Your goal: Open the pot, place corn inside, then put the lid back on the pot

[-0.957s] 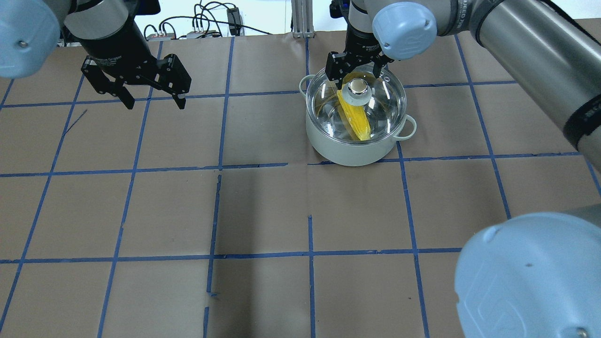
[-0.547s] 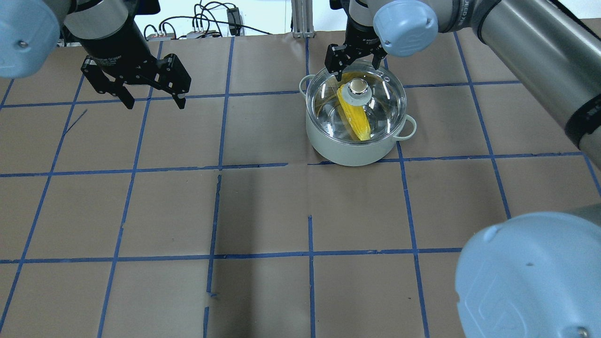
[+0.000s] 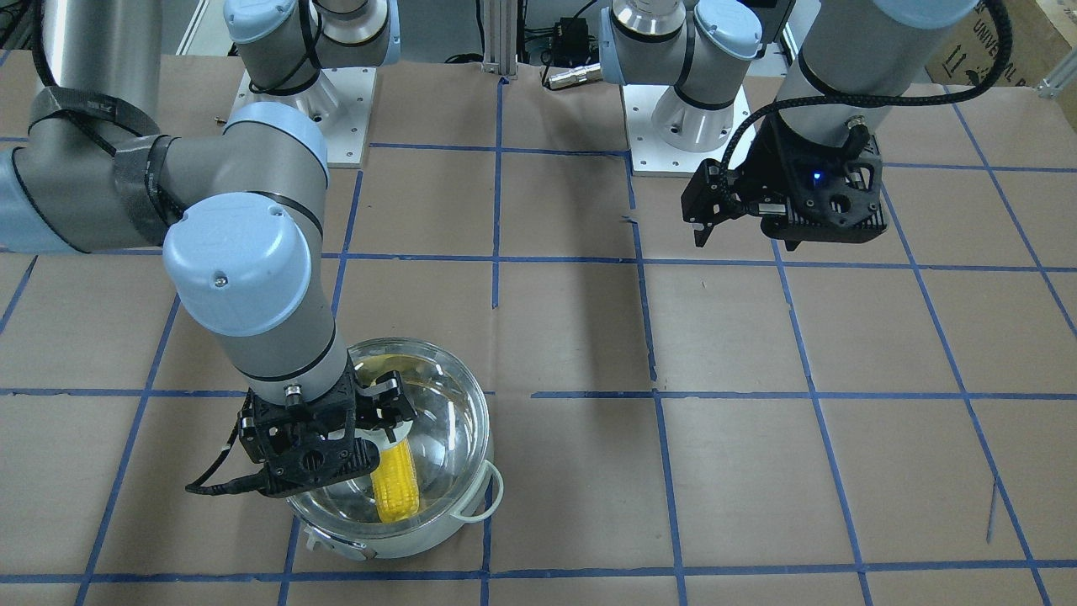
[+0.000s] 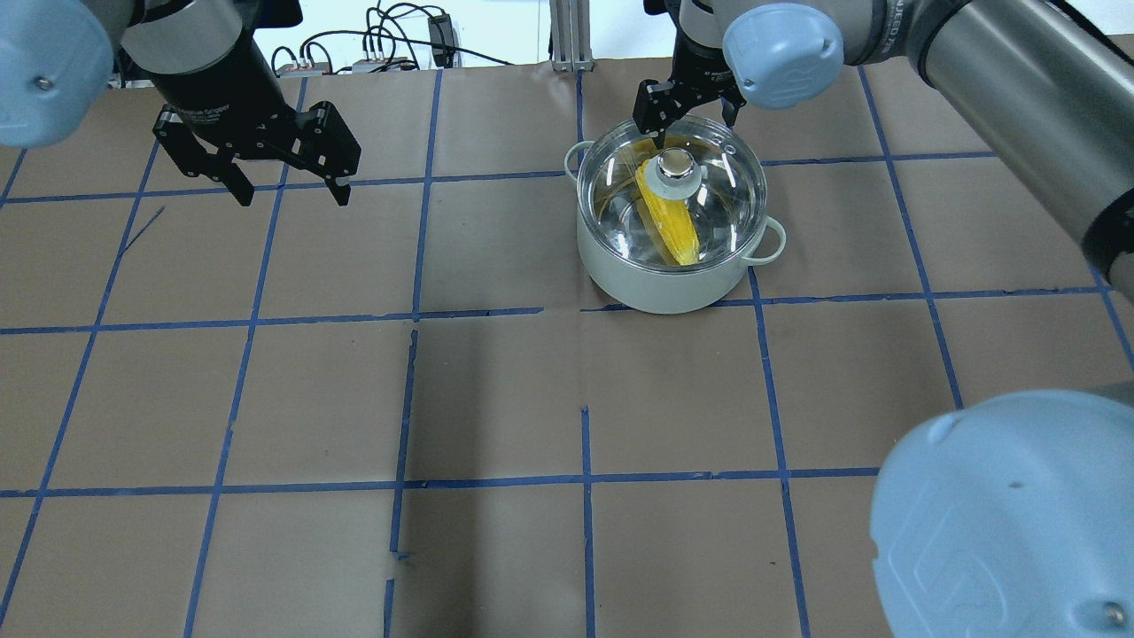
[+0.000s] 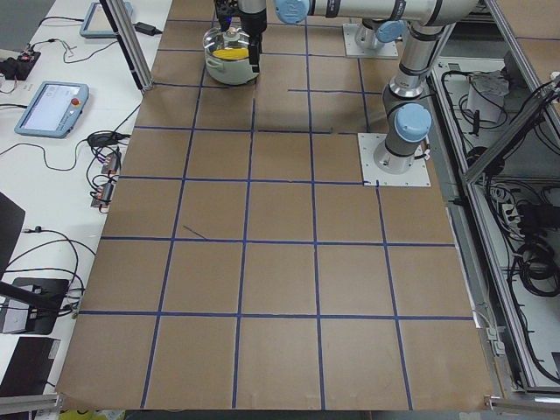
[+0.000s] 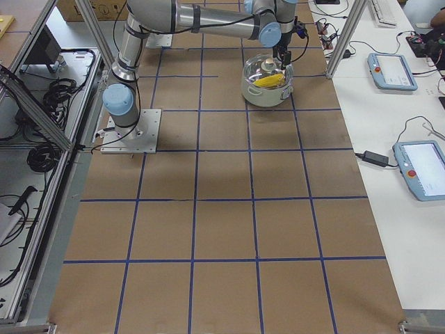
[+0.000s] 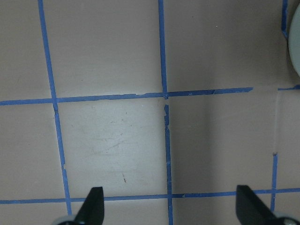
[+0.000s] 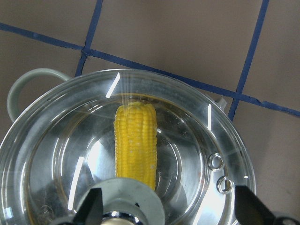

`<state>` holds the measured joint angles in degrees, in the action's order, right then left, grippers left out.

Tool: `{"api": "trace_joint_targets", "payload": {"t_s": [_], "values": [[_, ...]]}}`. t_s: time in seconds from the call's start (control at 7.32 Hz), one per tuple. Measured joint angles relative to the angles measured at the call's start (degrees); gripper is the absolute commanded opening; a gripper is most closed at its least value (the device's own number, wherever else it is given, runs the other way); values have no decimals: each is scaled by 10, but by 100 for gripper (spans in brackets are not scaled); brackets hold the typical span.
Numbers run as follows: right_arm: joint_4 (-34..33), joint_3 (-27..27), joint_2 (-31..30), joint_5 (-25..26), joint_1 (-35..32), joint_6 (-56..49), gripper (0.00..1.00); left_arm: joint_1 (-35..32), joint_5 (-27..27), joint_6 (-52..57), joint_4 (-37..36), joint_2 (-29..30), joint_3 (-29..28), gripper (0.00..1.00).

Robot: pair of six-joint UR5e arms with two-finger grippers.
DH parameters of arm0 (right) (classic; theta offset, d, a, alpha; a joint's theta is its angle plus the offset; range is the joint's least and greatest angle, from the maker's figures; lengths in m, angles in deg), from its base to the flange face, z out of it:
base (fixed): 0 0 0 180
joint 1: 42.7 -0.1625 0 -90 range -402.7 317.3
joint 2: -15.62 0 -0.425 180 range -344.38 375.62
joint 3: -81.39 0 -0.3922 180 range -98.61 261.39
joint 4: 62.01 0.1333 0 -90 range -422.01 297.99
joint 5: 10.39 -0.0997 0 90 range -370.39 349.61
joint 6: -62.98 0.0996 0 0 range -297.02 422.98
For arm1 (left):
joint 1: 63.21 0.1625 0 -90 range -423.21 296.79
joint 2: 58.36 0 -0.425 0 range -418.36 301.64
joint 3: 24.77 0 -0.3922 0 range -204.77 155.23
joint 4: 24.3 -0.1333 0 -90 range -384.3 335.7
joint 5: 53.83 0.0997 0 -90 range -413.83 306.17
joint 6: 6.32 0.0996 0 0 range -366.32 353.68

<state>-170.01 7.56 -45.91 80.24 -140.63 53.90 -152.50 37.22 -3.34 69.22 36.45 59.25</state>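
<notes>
— Two grippers: holding anything?
— Neither. The right gripper (image 4: pixel 687 120) hangs empty over the lid (image 4: pixel 718 190), fingers spread apart. The left gripper (image 4: pixel 292 190) is spread wide too, over the table's (image 4: pixel 496 399) left half, well apart from everything.
— And the corn (image 4: pixel 671 221)?
— Lying inside the pot (image 4: pixel 656 285), under the seated lid. The pot stands near the edge opposite the robot, right of middle.

Lid (image 4: pixel 713 202) seals pot (image 4: pixel 657 292) mouth; right hand (image 4: pixel 688 118) crowds space above.
</notes>
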Motion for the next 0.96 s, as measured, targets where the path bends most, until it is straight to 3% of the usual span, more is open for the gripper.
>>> {"api": "trace_joint_targets", "payload": {"t_s": [0.96], "values": [[0, -7, -3, 16, 4, 0, 100, -1, -1, -4, 0, -2, 5, 100]]}}
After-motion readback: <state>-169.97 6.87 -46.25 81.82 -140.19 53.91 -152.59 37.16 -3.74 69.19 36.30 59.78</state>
